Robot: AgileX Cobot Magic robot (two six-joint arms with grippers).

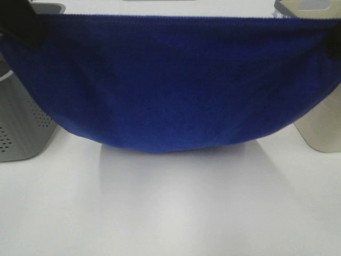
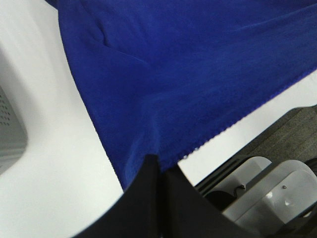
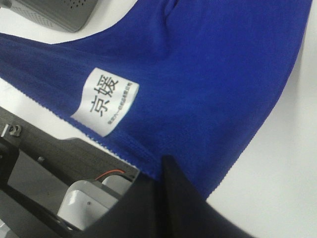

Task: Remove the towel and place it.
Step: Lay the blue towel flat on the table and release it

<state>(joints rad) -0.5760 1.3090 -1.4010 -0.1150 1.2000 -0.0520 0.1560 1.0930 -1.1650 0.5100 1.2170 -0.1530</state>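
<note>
A dark blue towel [image 1: 170, 80] hangs stretched between my two grippers, high above the white table, and sags in the middle. My left gripper [image 1: 24, 24] is shut on its left top corner; the left wrist view shows the black fingers [image 2: 158, 173] pinching the towel [image 2: 188, 74]. My right gripper [image 1: 333, 45] is shut on the right top corner; the right wrist view shows its fingers [image 3: 166, 171] closed on the towel [image 3: 208, 74] near a white label [image 3: 106, 101].
A grey perforated box [image 1: 21, 122] stands at the left and a beige container [image 1: 322, 128] at the right, both partly behind the towel. White table [image 1: 170, 208] lies in front. Grey equipment [image 1: 306, 6] sits at the near side of the table.
</note>
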